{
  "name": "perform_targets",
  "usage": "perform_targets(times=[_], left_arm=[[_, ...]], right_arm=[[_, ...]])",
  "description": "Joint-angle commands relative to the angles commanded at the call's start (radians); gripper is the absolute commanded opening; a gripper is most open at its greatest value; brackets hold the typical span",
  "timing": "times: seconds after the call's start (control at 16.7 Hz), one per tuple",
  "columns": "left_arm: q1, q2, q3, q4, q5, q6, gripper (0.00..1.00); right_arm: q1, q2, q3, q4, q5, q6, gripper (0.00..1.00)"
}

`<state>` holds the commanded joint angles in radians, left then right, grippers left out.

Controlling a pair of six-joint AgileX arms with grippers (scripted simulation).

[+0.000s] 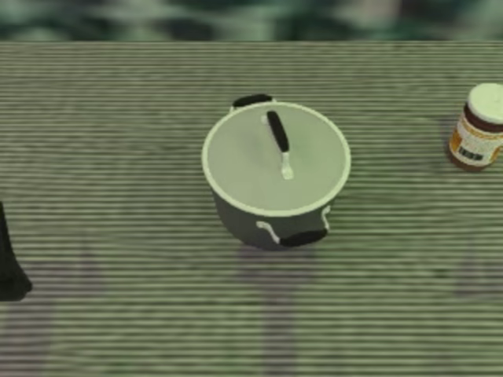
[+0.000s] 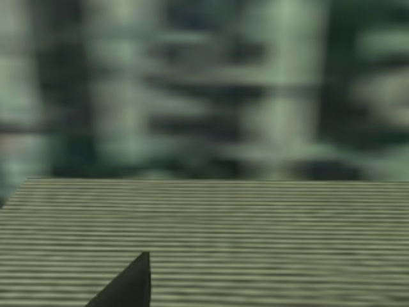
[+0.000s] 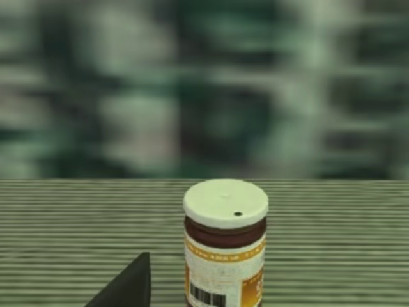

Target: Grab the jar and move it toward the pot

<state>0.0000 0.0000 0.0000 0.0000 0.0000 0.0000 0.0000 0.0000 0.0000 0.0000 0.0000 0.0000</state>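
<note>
The jar [image 1: 476, 126] stands upright near the table's right edge: white lid, dark brown contents, orange-yellow and white label. The pot [image 1: 275, 169] sits at the table's middle, dark grey with a pale grey-green lid, a black bar handle and two black side handles. In the right wrist view the jar [image 3: 225, 246] stands just ahead of my right gripper [image 3: 167, 300], which is open; one dark fingertip [image 3: 133, 284] shows beside the jar, apart from it. My left gripper [image 2: 204, 302] is open and holds nothing, with one fingertip [image 2: 131, 284] over bare table.
A dark part of my left arm [image 1: 11, 267] shows at the table's left edge. The striped tabletop [image 1: 118, 298] runs between the pot and the jar, and a blurred green backdrop lies beyond its far edge. My right arm is outside the top view.
</note>
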Motion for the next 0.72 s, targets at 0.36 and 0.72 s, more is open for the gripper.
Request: perform_targets(times=[0.36,0.72], left_arm=[[0.0,0.0,0.0,0.0,0.0,0.0,1.0],[0.0,0.0,0.0,0.0,0.0,0.0,1.0]], right_arm=[[0.012,0.088,0.095,-0.053,-0.013,-0.003,1.0],[0.027,0.474,0.497,-0.295,-0.031,-0.022,1.0]])
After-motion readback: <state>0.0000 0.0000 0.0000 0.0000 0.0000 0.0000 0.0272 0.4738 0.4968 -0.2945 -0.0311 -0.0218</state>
